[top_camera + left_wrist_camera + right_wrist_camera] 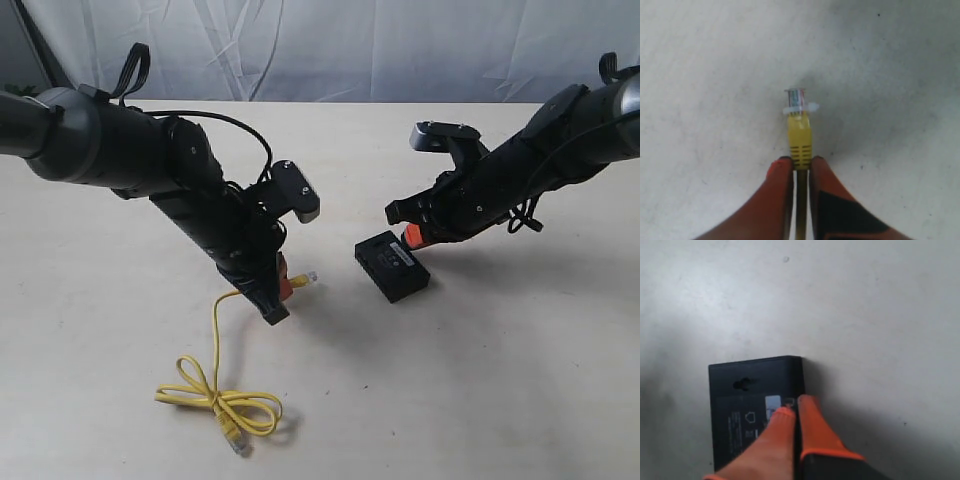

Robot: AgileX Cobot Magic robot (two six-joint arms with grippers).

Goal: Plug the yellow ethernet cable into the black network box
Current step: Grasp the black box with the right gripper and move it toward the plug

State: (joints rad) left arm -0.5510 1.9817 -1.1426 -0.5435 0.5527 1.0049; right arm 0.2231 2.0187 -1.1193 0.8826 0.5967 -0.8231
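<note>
The thin bright-yellow ethernet cable (218, 392) is clamped just behind its clear plastic plug (798, 101) by the left claw (801, 161), and its knotted loop is laid toward the near edge of the pale bench (500, 390). The right claw (796, 407), its fingers drawn together, is set against an edge of the flat matte-black network box (747, 385) at mid-bench.

Pale cream worktop (520, 400), matt and a little mottled, reaching from the near edge up to the far edge. Behind the far edge, a white creased cloth (350, 45) hanging as a backdrop along almost the whole width. Past the far left corner, a dark grey strip (14, 45) beside the cloth, not clear what. Soft, even light; only blurred grey shadows on the worktop surface.
</note>
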